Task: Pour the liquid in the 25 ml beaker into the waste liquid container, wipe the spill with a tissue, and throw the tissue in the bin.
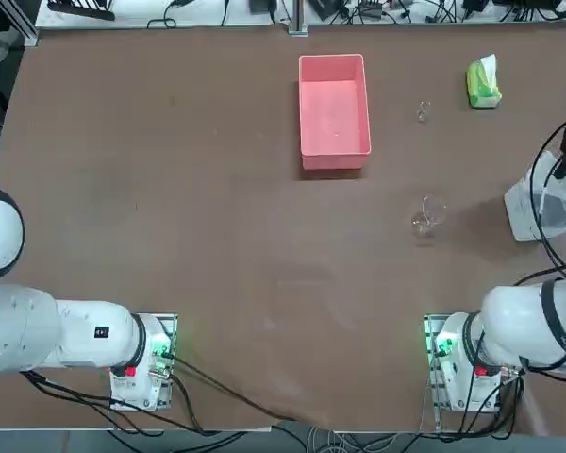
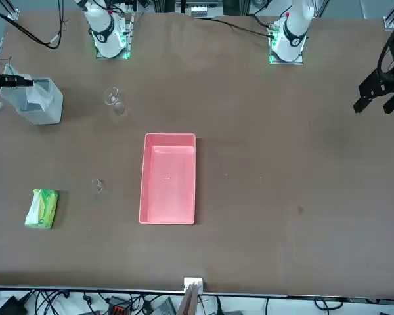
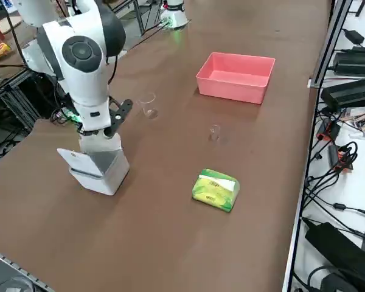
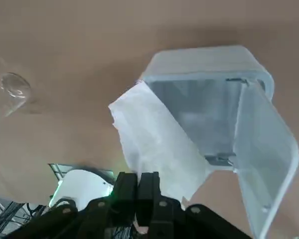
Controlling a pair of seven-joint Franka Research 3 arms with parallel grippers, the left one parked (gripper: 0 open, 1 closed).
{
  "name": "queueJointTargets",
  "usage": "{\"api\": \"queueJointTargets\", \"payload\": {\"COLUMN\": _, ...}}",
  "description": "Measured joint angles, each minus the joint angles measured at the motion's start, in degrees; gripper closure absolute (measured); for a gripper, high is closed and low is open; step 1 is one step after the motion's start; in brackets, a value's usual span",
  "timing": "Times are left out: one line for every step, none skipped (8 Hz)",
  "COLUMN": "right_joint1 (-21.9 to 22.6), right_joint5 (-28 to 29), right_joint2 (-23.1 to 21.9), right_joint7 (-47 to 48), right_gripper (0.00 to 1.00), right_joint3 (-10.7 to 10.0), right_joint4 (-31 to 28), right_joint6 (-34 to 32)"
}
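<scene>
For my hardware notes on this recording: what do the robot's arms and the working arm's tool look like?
Both arms are glossy white with rounded, bulbous links and black joint bands. The right arm shows a round grey cap on its joint; black cables trail off it. Each base glows green, with a red spot. The right tool is black, with two slim flat fingers.

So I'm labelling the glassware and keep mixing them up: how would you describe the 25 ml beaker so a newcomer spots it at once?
Start at the pink box in the middle of the table and look toward the lime-green tissue pack. The 25 ml beaker stands alone between them, touching neither. It is tiny, clear and thimble-like, much smaller than the larger clear beaker that sits nearer the robot.
</scene>
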Motion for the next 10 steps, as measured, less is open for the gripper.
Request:
{"api": "queueJointTargets", "payload": {"right_joint1": -0.18, "right_joint5": -0.26, "right_joint2": 0.11, "right_joint7": -1.11, "right_gripper": 0.95, "right_joint3": -0.65, "right_joint4": -0.09, "right_joint6": 0.34}}
{"api": "queueJointTargets", "payload": {"right_joint1": -0.28, "right_joint5": -0.51, "right_joint2": 0.28, "right_joint7": -1.53, "right_gripper": 0.93, "right_joint3": -0.95, "right_joint4": -0.09, "right_joint6": 0.71}}
{"api": "queueJointTargets", "payload": {"right_joint1": -0.28, "right_joint5": -0.63, "right_joint2": 0.47, "right_joint7": -1.64, "right_gripper": 0.89, "right_joint3": -0.96, "right_joint4": -0.09, "right_joint6": 0.97}}
{"api": "queueJointTargets", "payload": {"right_joint1": -0.27, "right_joint5": -0.65, "right_joint2": 0.67, "right_joint7": -1.69, "right_gripper": 0.88, "right_joint3": -0.96, "right_joint4": -0.09, "right_joint6": 1.18}}
{"api": "queueJointTargets", "payload": {"right_joint1": -0.27, "right_joint5": -0.67, "right_joint2": 0.84, "right_joint7": -1.83, "right_gripper": 0.78, "right_joint3": -0.96, "right_joint4": -0.09, "right_joint6": 1.48}}
{"api": "queueJointTargets", "payload": {"right_joint1": -0.27, "right_joint5": -0.68, "right_joint2": 0.98, "right_joint7": -1.88, "right_gripper": 0.76, "right_joint3": -0.96, "right_joint4": -0.09, "right_joint6": 1.91}}
{"api": "queueJointTargets", "payload": {"right_joint1": -0.27, "right_joint5": -0.70, "right_joint2": 1.08, "right_joint7": -1.93, "right_gripper": 0.61, "right_joint3": -0.96, "right_joint4": -0.09, "right_joint6": 2.29}}
{"api": "queueJointTargets", "payload": {"right_joint1": -0.23, "right_joint5": -0.70, "right_joint2": 1.09, "right_joint7": -1.99, "right_gripper": 0.44, "right_joint3": -0.96, "right_joint4": -0.02, "right_joint6": 2.62}}
{"api": "queueJointTargets", "payload": {"right_joint1": -0.11, "right_joint5": -0.70, "right_joint2": 1.07, "right_joint7": -2.04, "right_gripper": 0.27, "right_joint3": -0.87, "right_joint4": 0.42, "right_joint6": 2.81}}
{"api": "queueJointTargets", "payload": {"right_joint1": 0.08, "right_joint5": -0.69, "right_joint2": 1.02, "right_joint7": -2.44, "right_gripper": 0.10, "right_joint3": -0.38, "right_joint4": 1.69, "right_joint6": 3.10}}
